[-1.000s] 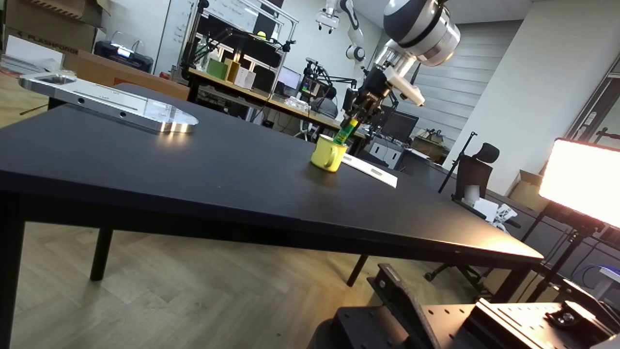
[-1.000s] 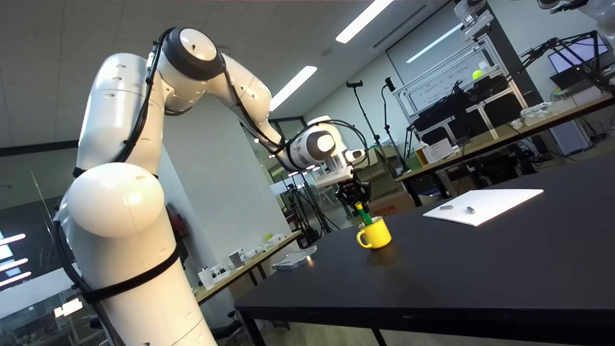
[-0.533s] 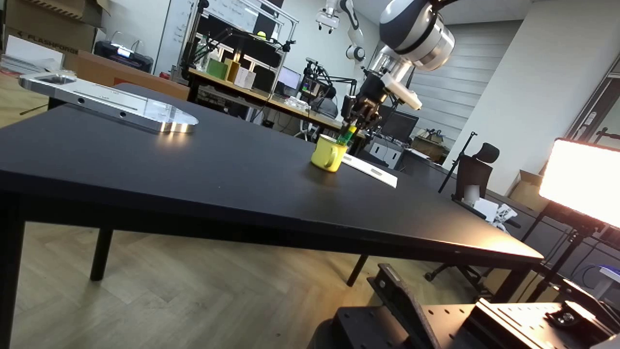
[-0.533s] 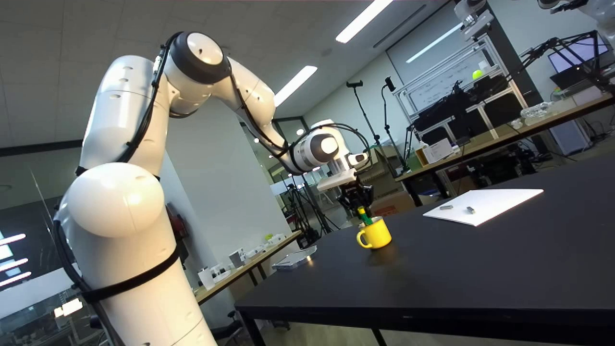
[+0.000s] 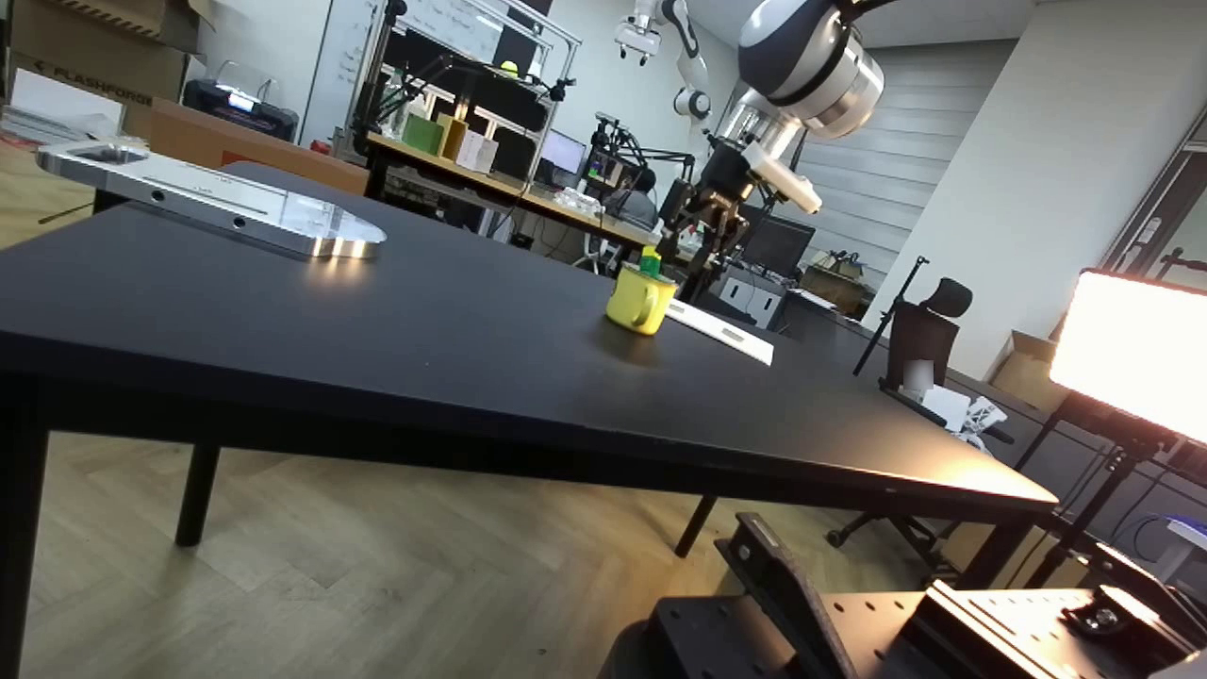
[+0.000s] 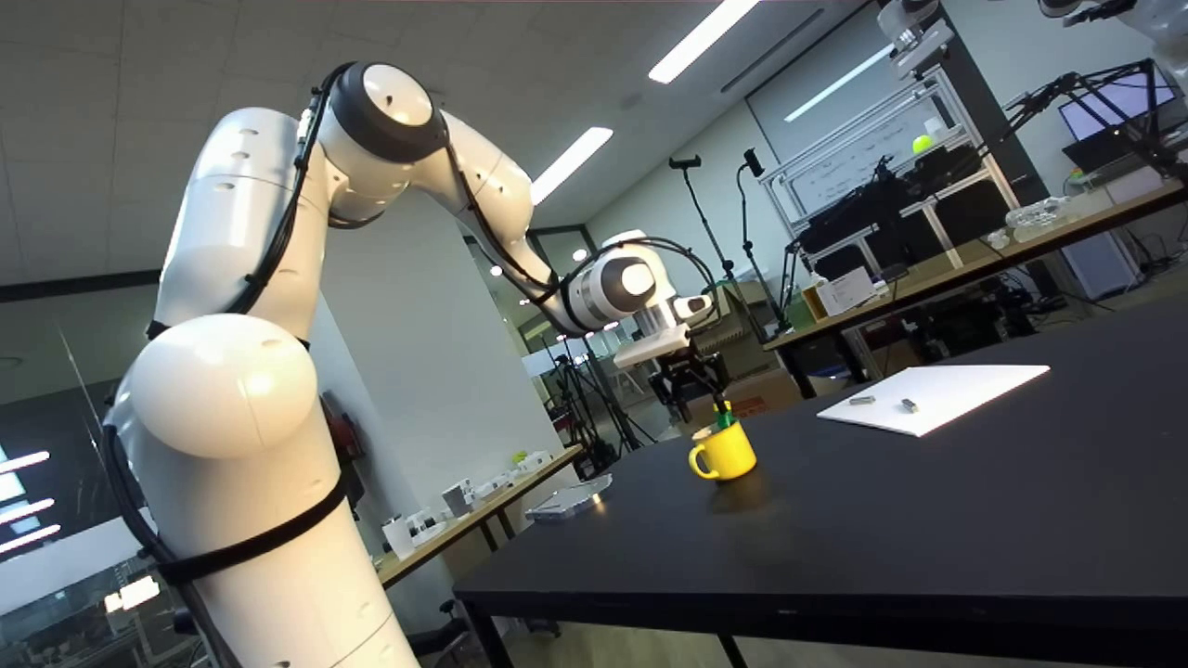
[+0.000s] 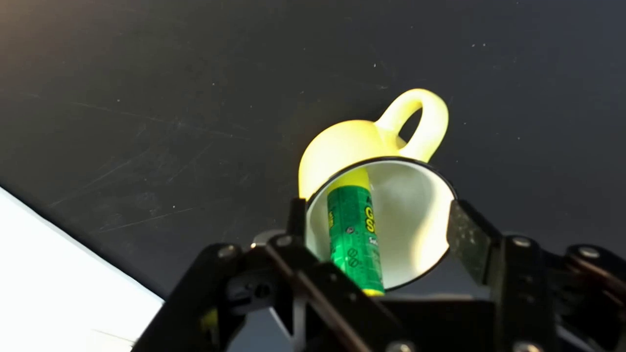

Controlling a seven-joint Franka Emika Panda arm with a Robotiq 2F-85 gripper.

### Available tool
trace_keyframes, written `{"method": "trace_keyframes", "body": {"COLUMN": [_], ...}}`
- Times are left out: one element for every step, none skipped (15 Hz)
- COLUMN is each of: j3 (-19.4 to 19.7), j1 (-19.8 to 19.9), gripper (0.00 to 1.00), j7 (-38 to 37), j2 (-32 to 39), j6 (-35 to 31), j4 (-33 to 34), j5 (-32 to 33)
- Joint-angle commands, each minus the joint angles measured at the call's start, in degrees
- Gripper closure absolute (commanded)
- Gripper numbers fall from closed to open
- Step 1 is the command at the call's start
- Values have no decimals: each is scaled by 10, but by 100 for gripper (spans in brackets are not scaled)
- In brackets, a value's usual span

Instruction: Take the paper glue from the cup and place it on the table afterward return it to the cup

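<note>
The yellow cup (image 5: 634,307) stands upright on the black table (image 5: 453,349). Inside it rests the paper glue (image 7: 353,230), a green stick with yellow ends, leaning against the cup's wall; its top pokes above the rim in both exterior views. My gripper (image 7: 376,210) is open directly over the cup (image 7: 342,146), a finger on either side of the mouth. The stick lies nearer the left finger in the wrist view, with a wide gap to the right one. Whether a finger touches the rim I cannot tell. The glue's lower end is hidden in the cup.
A white sheet (image 6: 928,399) bearing two small metal pieces lies on the table beyond the cup. A thick metal plate (image 5: 217,198) sits toward one end of the table. A bright light panel (image 5: 1132,354) stands past the opposite end.
The gripper came down a little with the glue, then its jaws spread and let go. The glue has dropped deeper into the cup and now leans differently. The cup has not moved.
</note>
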State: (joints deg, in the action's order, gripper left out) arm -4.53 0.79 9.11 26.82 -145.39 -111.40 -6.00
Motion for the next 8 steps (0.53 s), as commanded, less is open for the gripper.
{"method": "trace_keyframes", "body": {"j3": [2, 1, 3, 3, 5, 5, 2, 4], "j1": [2, 4, 3, 5, 4, 7, 3, 4], "gripper": [0, 0, 0, 0, 0, 0, 0, 0], "j7": [-6, -4, -5, -3, -5, -1, 0, 0], "j2": [-12, -17, -21, -25, -29, -32, -20, -23], "j6": [26, 30, 34, 41, 49, 66, 36, 45], "j4": [20, 21, 22, 23, 24, 28, 21, 22], "j5": [5, 4, 5, 5, 7, 6, 3, 3]}}
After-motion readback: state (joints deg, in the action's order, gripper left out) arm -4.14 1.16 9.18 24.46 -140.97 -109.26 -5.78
